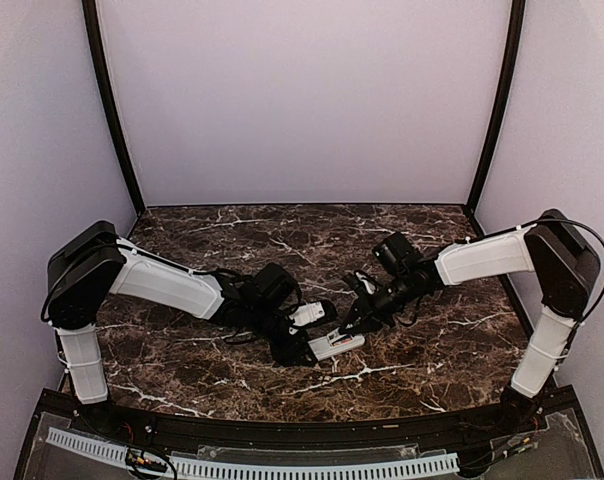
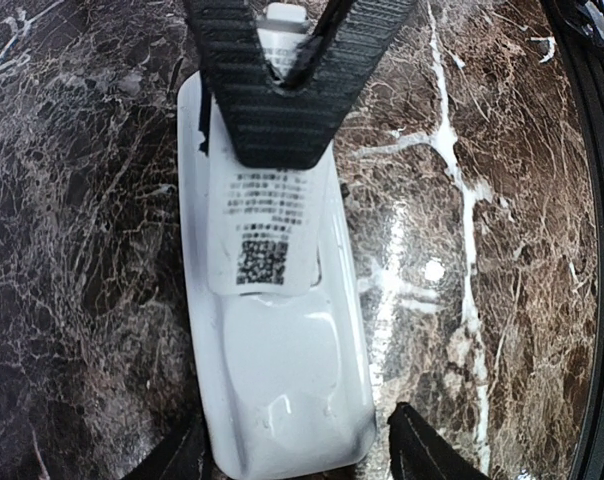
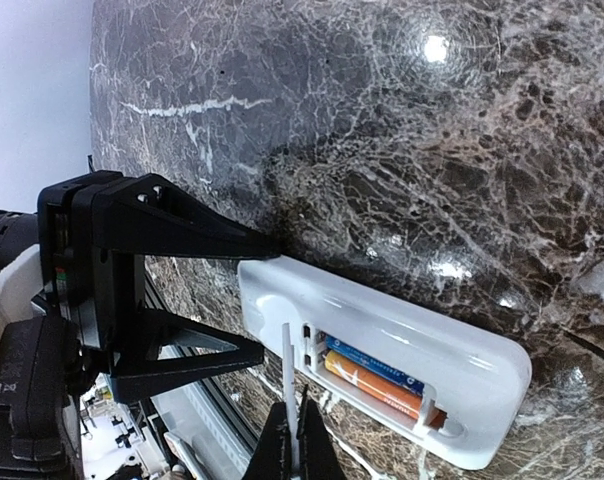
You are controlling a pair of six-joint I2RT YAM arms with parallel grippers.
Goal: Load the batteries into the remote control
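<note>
The remote control (image 1: 337, 345) lies back-up on the dark marble desk (image 1: 232, 240), close to the near edge and about midway between the left and right edges. Its battery bay is open to the right wrist camera. Two batteries (image 3: 374, 378), one blue and one orange, sit side by side in the bay.

The left tool (image 3: 265, 300) is closed across the width of the remote's solid end, with one finger on each long edge. The left wrist view leaves it less sure how firmly one of those fingers bears. The right tool (image 2: 280, 130) is pinched together on the far edge of a thin white cover (image 2: 257, 230) that carries a printed label. The cover stands tilted, its lower end down at the bay and its upper end raised in the pinch.

By this layout the loading itself looks done, and seating the cover looks like what remains.

The remote appears to be a light, hollow, stiff plastic shell with a glossy skin. It would likely skate on the polished stone if pushed from one side only. The long edges at the end away from the bay seem the safest hold, since they leave the opening free and give a push something to work against.

The cover looks thin enough to bow, and its catches are probably delicate. It suits a light pinch at the edge and a low, flat slide more than downward force. Too steep an angle might jam it or lift a battery off its spring.
</note>
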